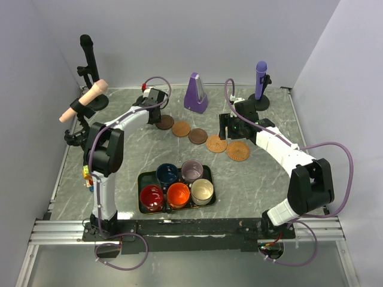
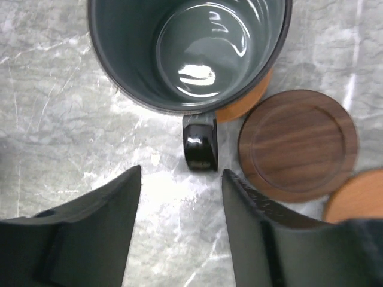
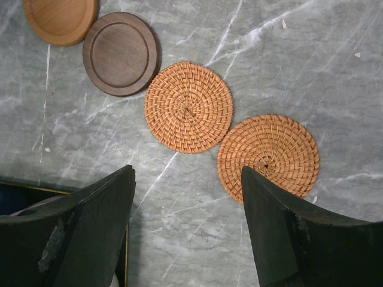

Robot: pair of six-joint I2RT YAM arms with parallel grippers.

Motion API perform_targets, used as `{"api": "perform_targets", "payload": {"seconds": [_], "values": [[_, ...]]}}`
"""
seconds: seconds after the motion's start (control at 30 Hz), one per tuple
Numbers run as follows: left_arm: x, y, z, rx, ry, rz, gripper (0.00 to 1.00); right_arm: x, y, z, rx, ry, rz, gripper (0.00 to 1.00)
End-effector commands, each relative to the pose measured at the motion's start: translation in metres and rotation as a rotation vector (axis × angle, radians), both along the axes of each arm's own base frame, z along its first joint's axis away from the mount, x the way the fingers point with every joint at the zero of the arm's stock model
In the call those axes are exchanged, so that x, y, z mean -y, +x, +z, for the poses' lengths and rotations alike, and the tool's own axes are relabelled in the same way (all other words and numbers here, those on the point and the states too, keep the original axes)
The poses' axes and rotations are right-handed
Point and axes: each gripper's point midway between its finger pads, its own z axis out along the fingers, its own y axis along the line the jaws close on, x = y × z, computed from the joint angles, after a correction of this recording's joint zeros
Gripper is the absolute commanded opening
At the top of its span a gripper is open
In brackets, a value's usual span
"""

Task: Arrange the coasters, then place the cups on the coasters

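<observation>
A dark green-grey cup (image 2: 185,54) stands on an orange-brown coaster (image 2: 246,103) whose edge peeks out beneath it. My left gripper (image 2: 179,176) is open just short of the cup's handle (image 2: 200,143), with only bare table between its fingers. In the top view this gripper (image 1: 153,99) covers the cup. Several more coasters run in a row to the right: dark wood (image 1: 164,122), light wood (image 1: 181,128), dark wood (image 1: 197,136) and two woven ones (image 3: 188,107) (image 3: 268,156). My right gripper (image 3: 187,173) hovers open and empty near the woven pair.
A black tray (image 1: 143,179) near the front holds navy (image 1: 167,174), lilac (image 1: 192,171), red (image 1: 151,198), orange (image 1: 178,195) and cream (image 1: 202,191) cups. A purple metronome (image 1: 195,92) and a purple microphone on a stand (image 1: 261,78) sit at the back. A black stand (image 1: 87,66) rises at the left.
</observation>
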Motion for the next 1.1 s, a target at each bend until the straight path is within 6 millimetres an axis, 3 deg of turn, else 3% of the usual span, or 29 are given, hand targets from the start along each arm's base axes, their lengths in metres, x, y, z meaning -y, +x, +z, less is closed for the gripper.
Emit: {"api": "perform_targets", "payload": {"seconds": [0.0,0.17,0.33,0.53,0.67,0.73,0.9,1.07], "values": [[0.015,0.008,0.065,0.167,-0.077,-0.067,0.65,-0.006,0.006,0.015,0.055,0.023,0.006,0.78],[0.037,-0.015,0.100,0.236,-0.162,-0.195,0.73,-0.006,0.006,0.013,0.051,0.020,0.007,0.78],[0.061,-0.060,0.118,0.218,-0.275,-0.391,0.81,-0.005,0.005,0.011,0.045,0.017,0.006,0.78],[0.090,-0.153,0.100,-0.054,-0.479,-0.639,0.83,-0.003,0.003,0.011,0.049,0.016,-0.003,0.78],[0.080,-0.210,0.089,-0.202,-0.555,-0.609,0.82,-0.002,-0.001,0.005,0.034,0.022,-0.016,0.78],[0.078,-0.231,0.088,-0.248,-0.586,-0.616,0.87,-0.003,-0.003,0.003,0.024,0.029,-0.018,0.78],[0.070,-0.266,0.071,-0.346,-0.625,-0.580,0.86,-0.010,-0.008,0.000,0.004,0.057,-0.009,0.78],[0.073,-0.277,0.057,-0.378,-0.669,-0.562,0.79,-0.012,-0.013,0.001,0.002,0.058,-0.007,0.78]]}}
